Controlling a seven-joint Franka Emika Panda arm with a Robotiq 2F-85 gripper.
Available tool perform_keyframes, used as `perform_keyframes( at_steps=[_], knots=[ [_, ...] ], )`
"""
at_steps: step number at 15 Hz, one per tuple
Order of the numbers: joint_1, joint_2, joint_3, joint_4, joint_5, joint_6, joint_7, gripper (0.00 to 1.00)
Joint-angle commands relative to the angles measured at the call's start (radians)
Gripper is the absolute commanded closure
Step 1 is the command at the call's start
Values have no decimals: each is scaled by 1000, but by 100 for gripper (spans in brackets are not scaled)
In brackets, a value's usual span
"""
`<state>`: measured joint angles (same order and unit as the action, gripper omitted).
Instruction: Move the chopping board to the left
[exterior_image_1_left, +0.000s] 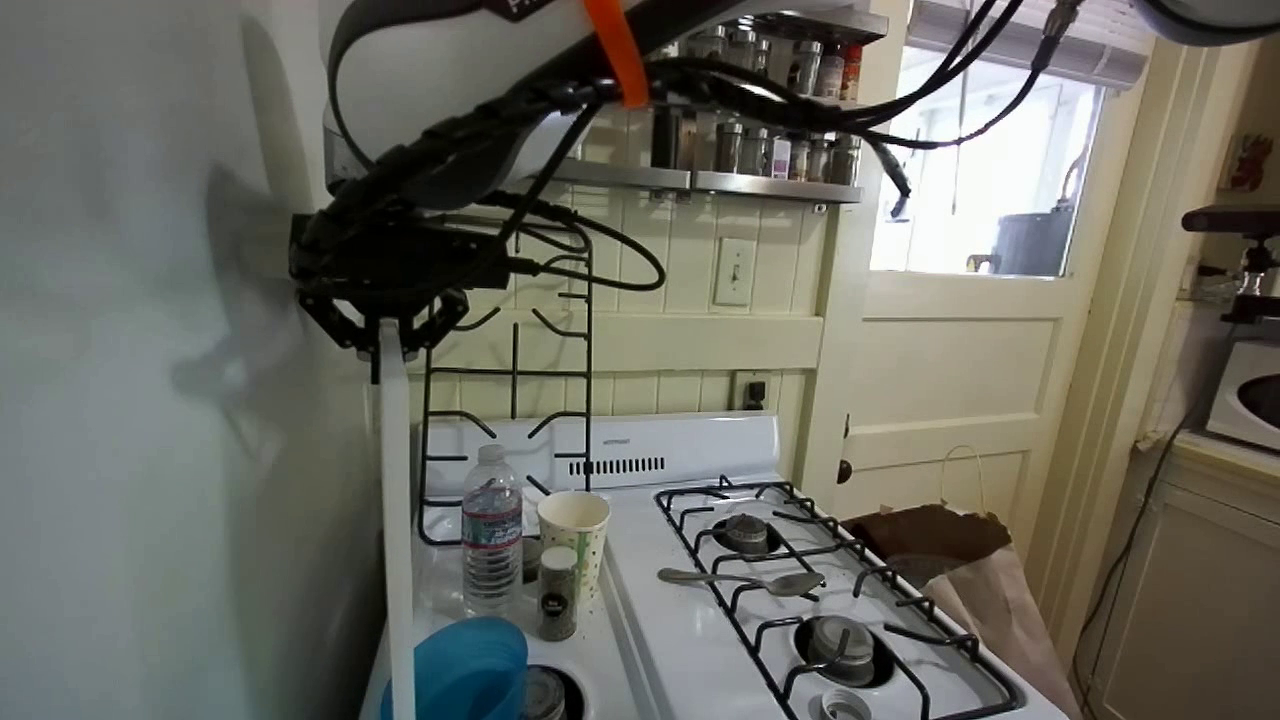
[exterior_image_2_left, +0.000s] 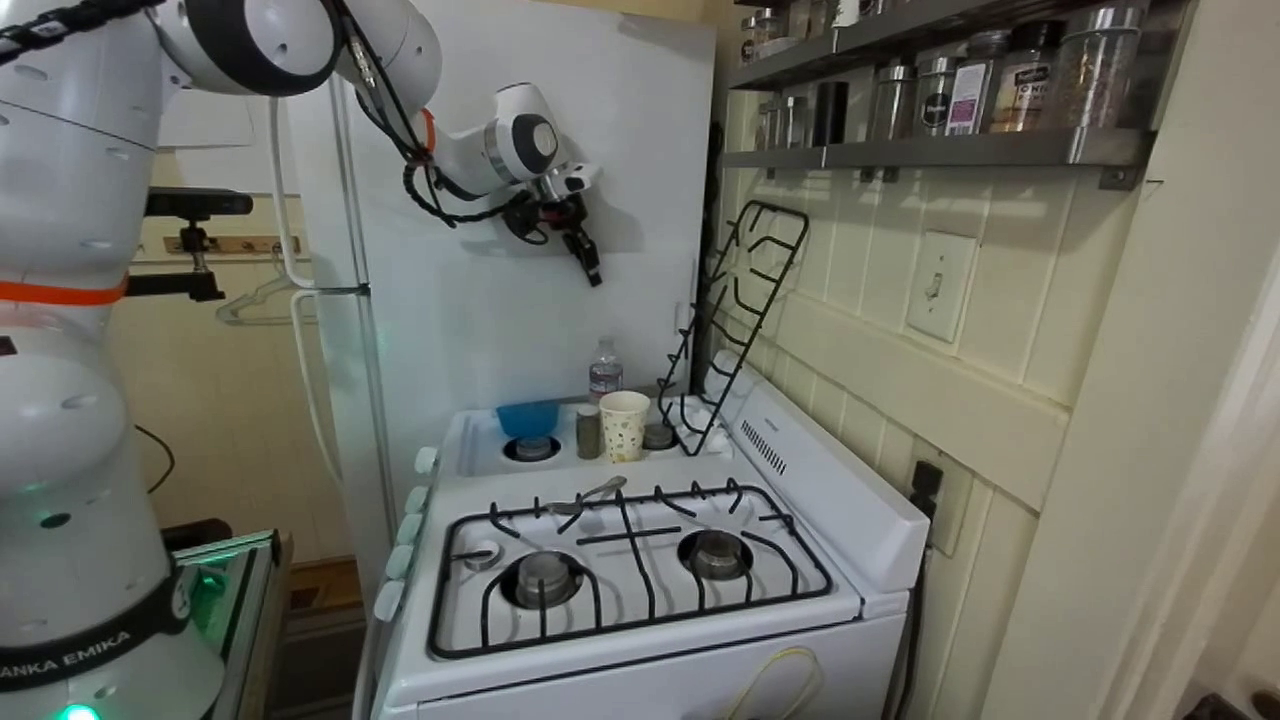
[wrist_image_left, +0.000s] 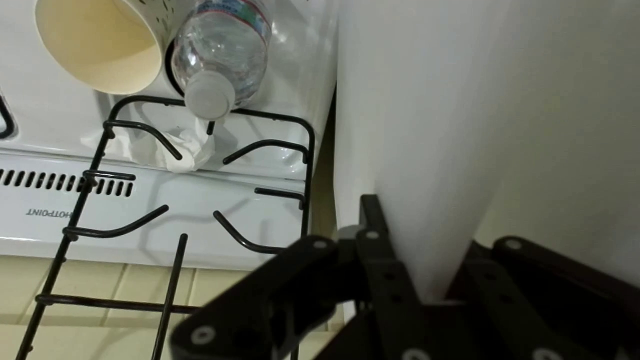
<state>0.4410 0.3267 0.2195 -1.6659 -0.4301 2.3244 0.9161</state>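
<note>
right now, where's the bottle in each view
In an exterior view: bottle, left of centre, lower half.
In an exterior view: bottle, just left of centre, mid-height.
Wrist view: bottle, left of centre, at the top edge.
Shared landmark: the cup, close to it in all three.

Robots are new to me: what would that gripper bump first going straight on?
Probably the chopping board: the gripper points down with the board's top edge between its fingers, though how deep is unclear.
</note>
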Motion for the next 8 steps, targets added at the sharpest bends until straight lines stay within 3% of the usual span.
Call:
perform_keyframes(
  at_steps=[1,5,8],
  knots=[
    [7,-14,6,3,52,91,-40,96],
    [20,-2,12,25,117,-22,-122,96],
    [42,-18,-5,26,92,-108,-79,96]
  ],
)
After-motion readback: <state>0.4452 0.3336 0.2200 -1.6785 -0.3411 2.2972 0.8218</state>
